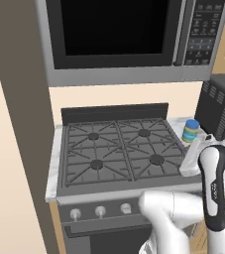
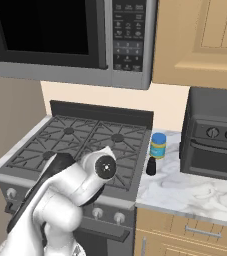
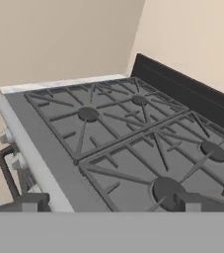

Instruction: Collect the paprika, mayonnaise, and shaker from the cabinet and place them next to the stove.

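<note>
Because the mayonnaise (image 2: pixel 158 145) and shaker (image 2: pixel 151 166) are standing by the stove's (image 2: pixel 80 142) right edge, we are hovering our gripper (image 3: pixel 108 202) wide open — empty — paprika pending.

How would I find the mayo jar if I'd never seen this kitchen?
Start at the big stove with dark grates, then look at the marble counter just to its right, before the black toaster oven. The mayonnaise is the squat jar with a blue lid and yellow band; the shaker in front of it is smaller and all black.
</note>
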You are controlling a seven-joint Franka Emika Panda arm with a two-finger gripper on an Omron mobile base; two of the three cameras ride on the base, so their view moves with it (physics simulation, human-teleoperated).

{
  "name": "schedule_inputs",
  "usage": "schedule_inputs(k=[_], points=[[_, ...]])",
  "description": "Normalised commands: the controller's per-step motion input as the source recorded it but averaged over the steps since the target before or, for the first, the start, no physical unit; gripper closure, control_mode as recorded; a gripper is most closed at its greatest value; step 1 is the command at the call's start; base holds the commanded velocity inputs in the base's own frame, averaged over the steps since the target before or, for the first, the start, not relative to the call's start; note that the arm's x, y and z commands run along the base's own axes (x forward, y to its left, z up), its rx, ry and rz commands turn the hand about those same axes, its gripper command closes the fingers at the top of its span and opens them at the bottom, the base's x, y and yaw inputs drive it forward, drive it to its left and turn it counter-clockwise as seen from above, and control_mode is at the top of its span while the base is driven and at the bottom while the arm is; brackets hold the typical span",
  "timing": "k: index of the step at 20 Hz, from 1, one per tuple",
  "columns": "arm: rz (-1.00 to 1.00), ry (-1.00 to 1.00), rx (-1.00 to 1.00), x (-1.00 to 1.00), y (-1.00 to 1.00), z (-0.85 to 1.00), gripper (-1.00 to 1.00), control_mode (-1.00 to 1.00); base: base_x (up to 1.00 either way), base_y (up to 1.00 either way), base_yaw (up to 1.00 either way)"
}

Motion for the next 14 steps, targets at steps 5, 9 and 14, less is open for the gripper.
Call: schedule_inputs(k=[5,9,14], points=[[0.00,0.00,0.00,0.00,0.00,0.00,-1.00,1.00,-1.00,-0.01,0.00],[0.00,0.00,0.00,0.00,0.00,0.00,-1.00,1.00,-0.95,-0.30,-0.15],[0.00,0.00,0.00,0.00,0.00,0.00,-1.00,1.00,-0.30,-0.76,-0.31]])
